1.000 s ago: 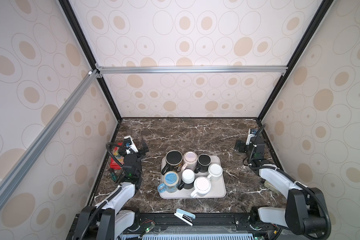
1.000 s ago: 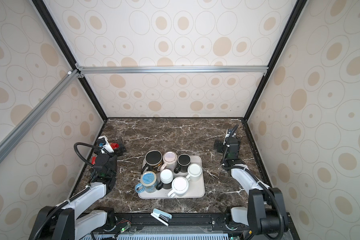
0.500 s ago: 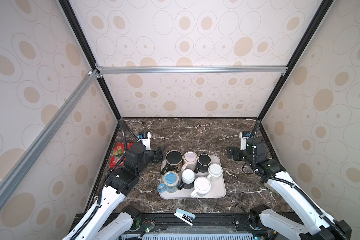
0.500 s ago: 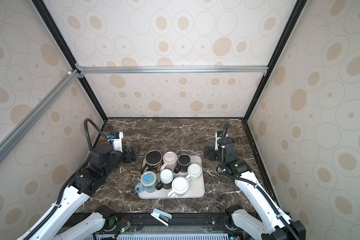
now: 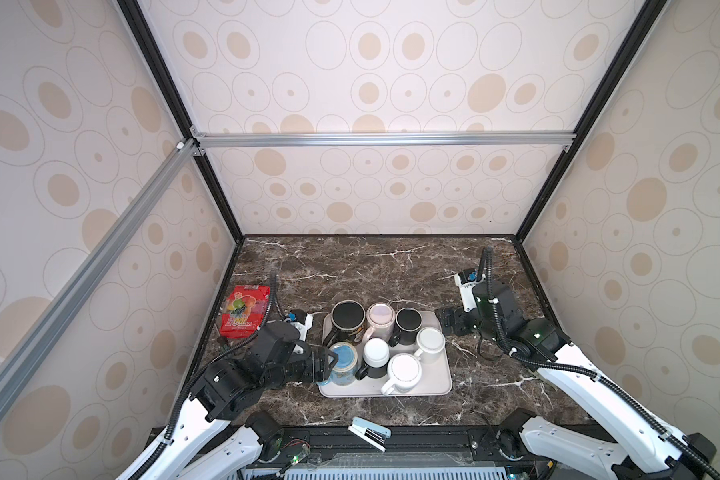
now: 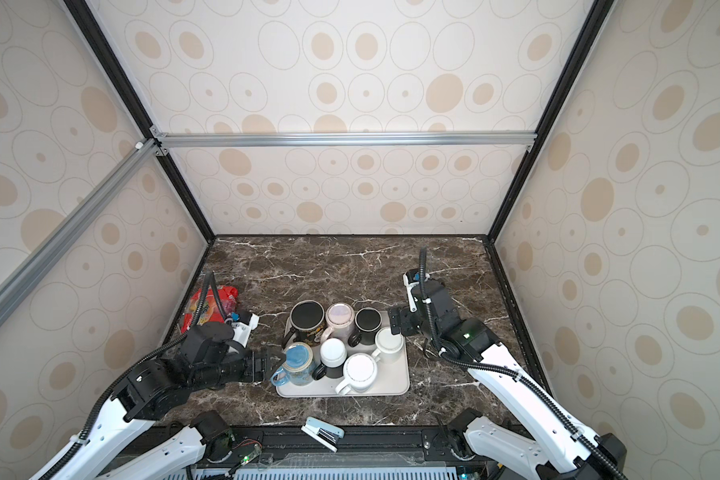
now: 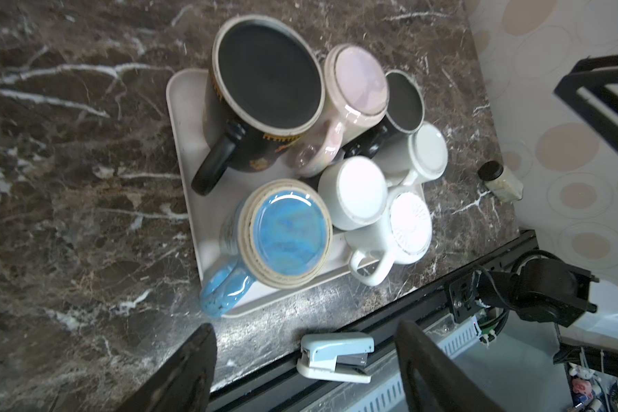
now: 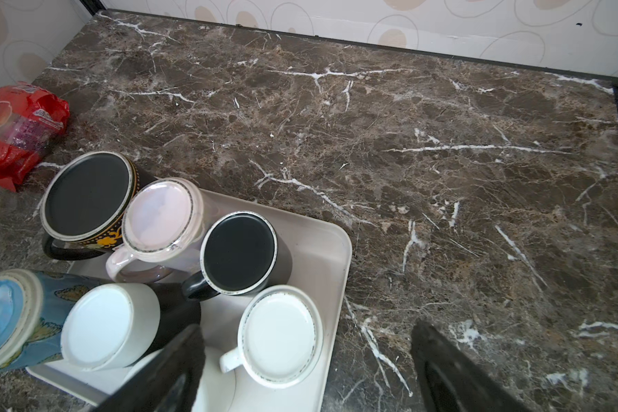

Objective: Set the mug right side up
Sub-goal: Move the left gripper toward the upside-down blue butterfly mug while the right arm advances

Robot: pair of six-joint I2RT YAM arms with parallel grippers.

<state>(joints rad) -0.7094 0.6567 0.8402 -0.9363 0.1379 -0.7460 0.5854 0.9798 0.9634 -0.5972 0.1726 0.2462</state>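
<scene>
My left gripper (image 5: 327, 362) stands with jaws spread and empty. The blue mug (image 5: 345, 362) sits bottom-up on the tray (image 5: 435, 380) just ahead of them, its handle on the side nearest them. My right gripper (image 5: 449, 323), jaws likewise apart and holding nothing, hangs beside the tray, with a white mug (image 5: 430, 338) upside down just before them.

My left arm swings out from the near-left corner, and my left gripper (image 5: 328, 365) now sits just beside the blue mug (image 5: 346, 361) at the tray's (image 5: 437, 380) left edge. My right gripper (image 5: 447, 326) comes in from the far right to the tray's far-right corner.
</scene>
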